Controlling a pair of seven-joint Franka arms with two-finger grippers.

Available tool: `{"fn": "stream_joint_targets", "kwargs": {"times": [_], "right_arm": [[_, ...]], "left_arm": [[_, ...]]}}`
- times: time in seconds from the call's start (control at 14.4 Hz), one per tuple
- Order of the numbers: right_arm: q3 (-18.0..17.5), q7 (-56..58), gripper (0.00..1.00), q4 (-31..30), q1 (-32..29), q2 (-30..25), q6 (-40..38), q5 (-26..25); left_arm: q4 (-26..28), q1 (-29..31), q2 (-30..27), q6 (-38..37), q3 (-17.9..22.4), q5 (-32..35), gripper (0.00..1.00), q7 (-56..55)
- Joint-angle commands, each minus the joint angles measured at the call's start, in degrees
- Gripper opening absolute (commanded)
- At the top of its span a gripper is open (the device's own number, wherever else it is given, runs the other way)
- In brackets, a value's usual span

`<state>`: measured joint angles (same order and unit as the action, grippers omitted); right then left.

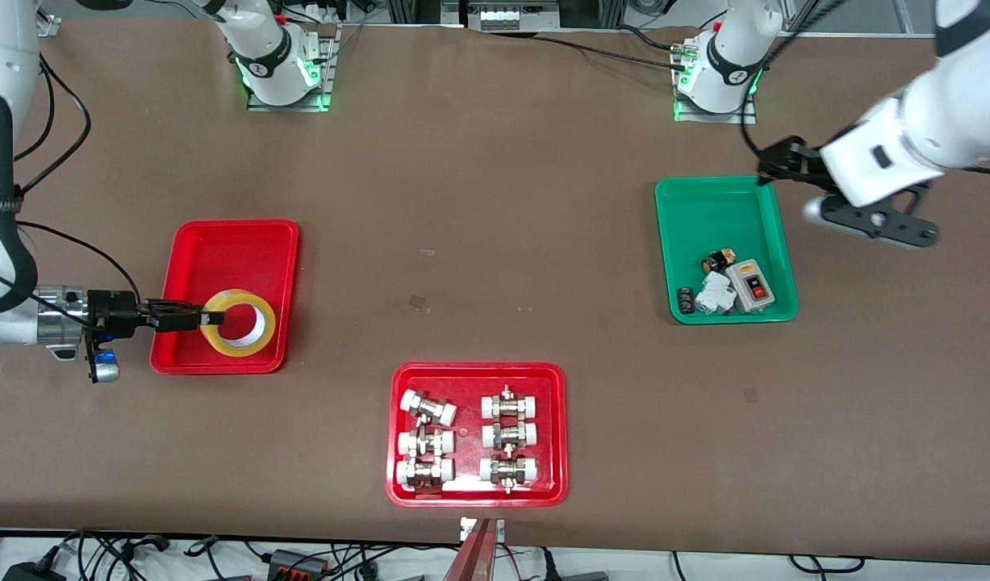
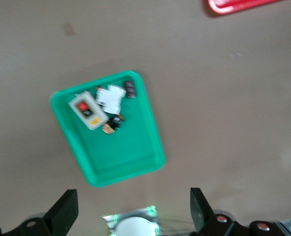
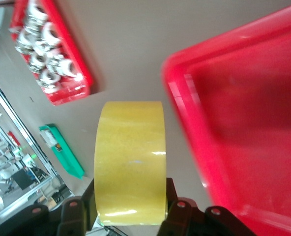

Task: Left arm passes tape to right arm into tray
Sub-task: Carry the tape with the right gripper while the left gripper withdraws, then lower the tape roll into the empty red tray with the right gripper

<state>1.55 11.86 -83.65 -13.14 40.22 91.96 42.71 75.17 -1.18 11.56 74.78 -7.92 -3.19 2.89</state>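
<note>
Lower left of front view: right gripper clamped on the tape, held over the tray. Upper right: left gripper spread apart, above the green tray, holding nothing.

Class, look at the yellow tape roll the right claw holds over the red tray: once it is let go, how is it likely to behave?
The tape is a stiff ring, so it probably keeps its shape in the right claw. Landing on edge in the tray, it could roll; landing flat, it likely stays. Its glossy surface may be slippery.
</note>
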Motion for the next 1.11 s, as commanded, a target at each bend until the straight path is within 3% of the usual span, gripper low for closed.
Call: {"fn": "stream_joint_targets", "kwargs": {"times": [0.0,0.21,0.35,0.63,0.77,1.04], "right_arm": [[-1.46,5.97,0.32,0.33,-2.76,2.67,-1.34,-0.52],[-1.46,9.58,0.33,-1.24,-5.31,3.99,-2.66,-1.22],[-1.46,10.99,0.33,-2.21,-6.20,4.26,-3.19,-1.57],[-1.46,11.17,0.33,-2.22,-6.64,4.26,-7.75,-2.54],[-1.46,11.26,0.34,-2.22,-6.99,4.26,-9.17,-2.72],[-1.46,13.28,0.41,-1.78,-7.34,5.40,-8.12,-4.30]], "left_arm": [[1.38,-0.22,-1.71,2.99,4.74,1.79,1.00,2.73],[3.75,0.65,-4.96,3.27,5.46,1.79,1.00,5.01],[8.13,3.10,-7.77,3.43,4.94,1.70,1.00,5.11],[18.33,2.50,-15.23,12.22,4.59,1.87,1.00,-3.64],[18.44,1.53,-15.69,12.14,3.36,2.14,1.00,-10.70],[18.26,2.32,-15.60,11.97,3.27,2.40,1.00,-9.49]]}}
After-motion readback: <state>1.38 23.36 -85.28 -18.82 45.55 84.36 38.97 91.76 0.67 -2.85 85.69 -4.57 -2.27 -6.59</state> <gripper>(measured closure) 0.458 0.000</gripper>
